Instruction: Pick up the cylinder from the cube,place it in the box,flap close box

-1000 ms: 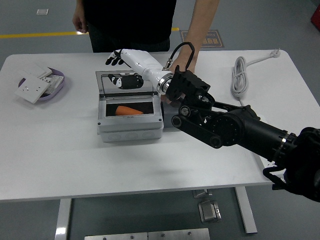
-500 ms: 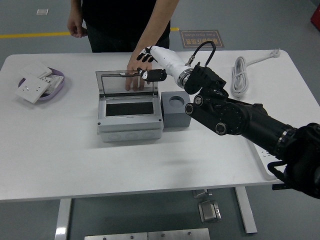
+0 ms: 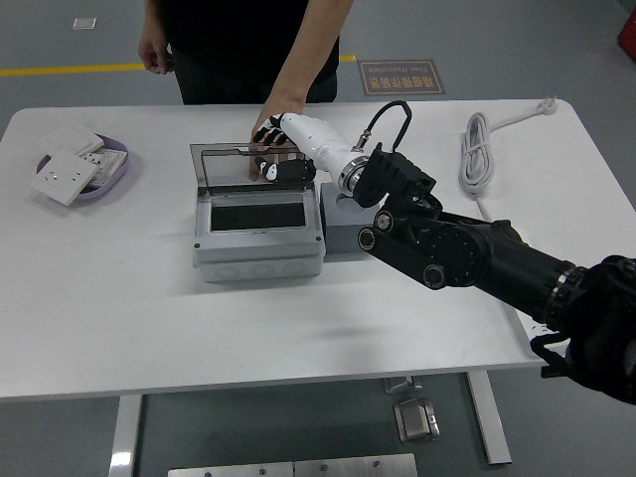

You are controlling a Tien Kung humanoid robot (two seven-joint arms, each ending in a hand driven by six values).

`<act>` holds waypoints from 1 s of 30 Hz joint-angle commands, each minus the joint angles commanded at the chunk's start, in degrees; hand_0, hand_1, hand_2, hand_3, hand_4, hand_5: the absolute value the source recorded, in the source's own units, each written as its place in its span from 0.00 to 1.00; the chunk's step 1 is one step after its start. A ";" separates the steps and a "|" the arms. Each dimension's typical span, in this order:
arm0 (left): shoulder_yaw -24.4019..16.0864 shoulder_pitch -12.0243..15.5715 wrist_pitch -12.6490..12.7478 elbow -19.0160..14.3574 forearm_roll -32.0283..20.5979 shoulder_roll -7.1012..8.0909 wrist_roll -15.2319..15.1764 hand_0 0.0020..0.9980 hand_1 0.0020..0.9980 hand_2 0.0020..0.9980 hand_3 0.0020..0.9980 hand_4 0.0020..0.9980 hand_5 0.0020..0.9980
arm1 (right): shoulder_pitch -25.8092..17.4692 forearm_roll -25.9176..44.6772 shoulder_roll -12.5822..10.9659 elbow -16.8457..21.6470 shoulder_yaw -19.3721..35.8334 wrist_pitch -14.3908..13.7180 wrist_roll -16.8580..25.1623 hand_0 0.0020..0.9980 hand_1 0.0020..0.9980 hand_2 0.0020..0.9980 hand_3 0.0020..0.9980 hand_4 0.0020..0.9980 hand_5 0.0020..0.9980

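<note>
The right robot hand (image 3: 283, 149) reaches from the right over the grey cube (image 3: 343, 231) to the raised transparent lid (image 3: 248, 169) of the grey box (image 3: 258, 234). Its fingers are curled at the lid's upper right area; whether they grip the lid cannot be told. A person's hand (image 3: 268, 124) meets the same spot from the far side of the bench (image 3: 149, 318). The box interior appears dark, and the cylinder cannot be made out. A purple dish (image 3: 109, 174) holding white sockets (image 3: 65, 174) sits far left. A white cable (image 3: 477, 149) lies right.
</note>
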 joint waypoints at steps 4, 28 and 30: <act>0.01 0.14 0.03 0.00 0.00 -0.05 -0.09 0.58 0.61 0.56 0.59 0.57 0.32 | -0.94 -0.93 0.00 2.45 -0.53 0.02 -0.49 0.79 0.70 0.70 0.70 0.57 0.28; 0.30 0.88 0.35 0.00 -0.45 -0.18 -0.49 0.58 0.61 0.56 0.59 0.57 0.32 | -3.92 -5.50 -6.56 14.80 -1.49 0.18 -3.31 0.79 0.70 0.70 0.70 0.56 0.28; 0.26 0.93 0.39 0.00 -0.45 -0.19 -0.47 0.58 0.61 0.56 0.59 0.57 0.32 | -4.00 -5.94 -7.12 16.37 -1.53 0.15 -3.69 0.79 0.70 0.70 0.70 0.56 0.28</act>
